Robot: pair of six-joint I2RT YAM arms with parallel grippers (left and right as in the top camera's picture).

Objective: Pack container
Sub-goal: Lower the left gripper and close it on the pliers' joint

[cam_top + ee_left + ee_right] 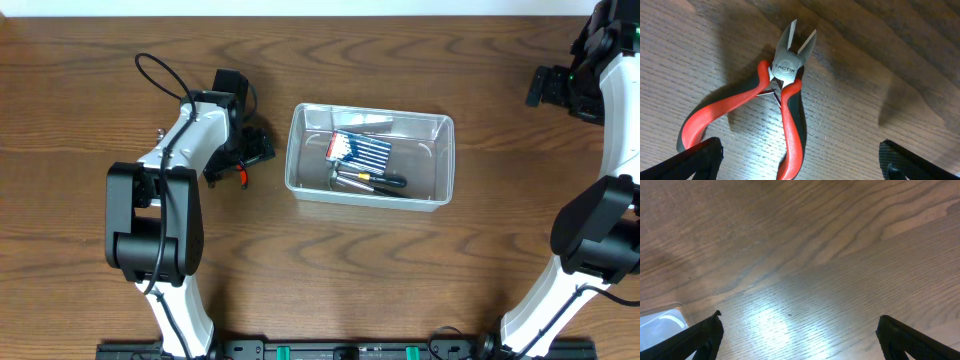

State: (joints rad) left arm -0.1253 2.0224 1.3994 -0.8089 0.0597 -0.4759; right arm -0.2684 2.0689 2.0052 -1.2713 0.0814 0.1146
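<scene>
Two arms stand at a wooden table (400, 280), and much of what matters is only partly seen. From overhead, the left gripper (240, 160) hangs just left of the container (445, 160). Its body covers almost everything beneath it, leaving only a sliver of red showing. The left wrist view fills that in: a pair of red-and-black cutting pliers (785, 95) lies flat on the wood, its short blades slightly parted. The ends of its handles run down toward the bottom edge of the view. The left fingers (695, 160) show only as dark tips in the lower corners, spread wide apart and holding nothing. Whether they touch the wood cannot be told.

The container sits near the middle of the table, upright and see-through. Inside lie a blue striped pack (360, 150), a dark-handled tool (375, 181) and something pale (365, 122) by the far wall. Glare on the plastic makes none of them easy to identify.

The right gripper (545, 86) is well apart from the container, near the far right edge, with its arm cut off by the picture's border. Its fingers (700, 337) are likewise spread wide and empty, over bare wood. One blurred corner of the container (660, 322) shows at the lower left.
</scene>
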